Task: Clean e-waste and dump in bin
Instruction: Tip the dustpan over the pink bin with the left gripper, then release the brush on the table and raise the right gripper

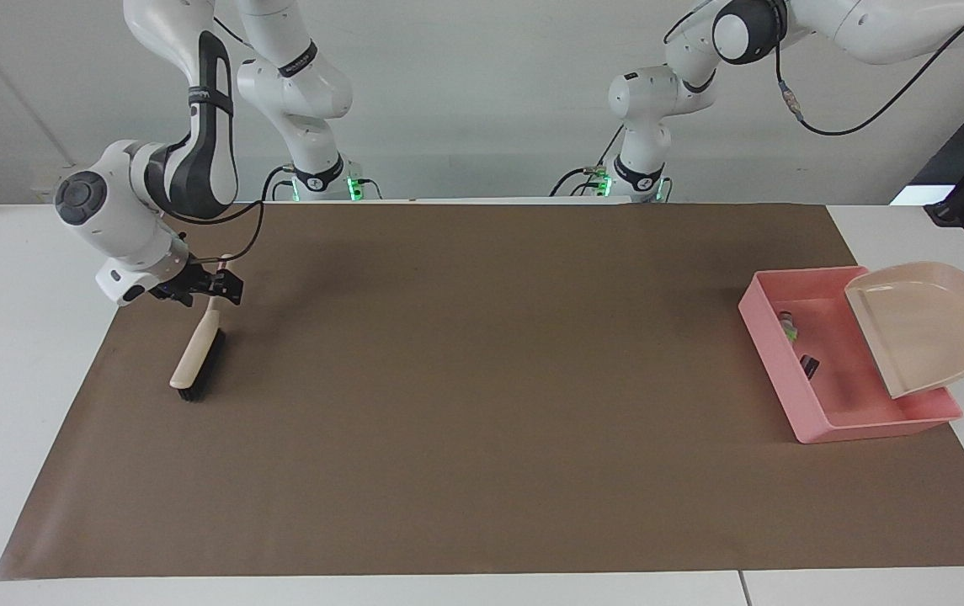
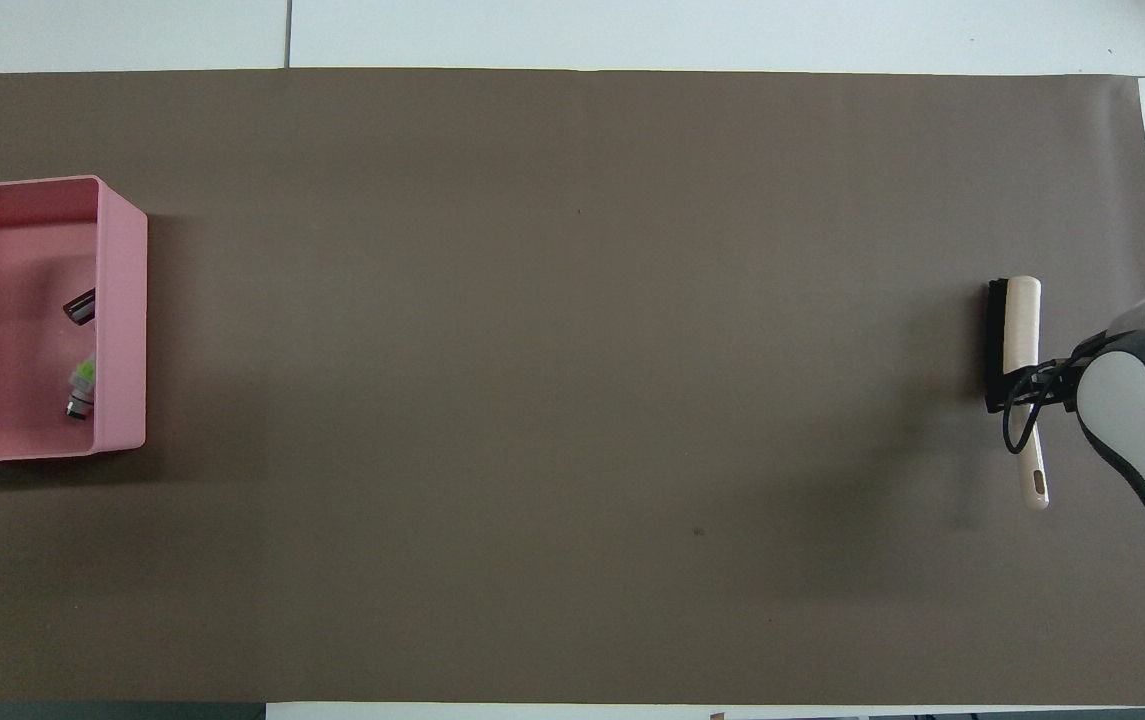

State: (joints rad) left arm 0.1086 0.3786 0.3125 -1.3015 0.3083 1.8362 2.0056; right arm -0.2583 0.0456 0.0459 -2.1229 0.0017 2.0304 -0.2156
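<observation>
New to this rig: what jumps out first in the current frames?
The pink bin at the left arm's end of the table, with the green-and-white component and the dark cylinder lying inside it, and the emptied beige dustpan tipped over it. At the right arm's end, the brush lies on the brown mat, with the right gripper over its handle.

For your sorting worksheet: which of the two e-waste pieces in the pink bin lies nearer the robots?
The white-and-green component, not the dark cylinder.
</observation>
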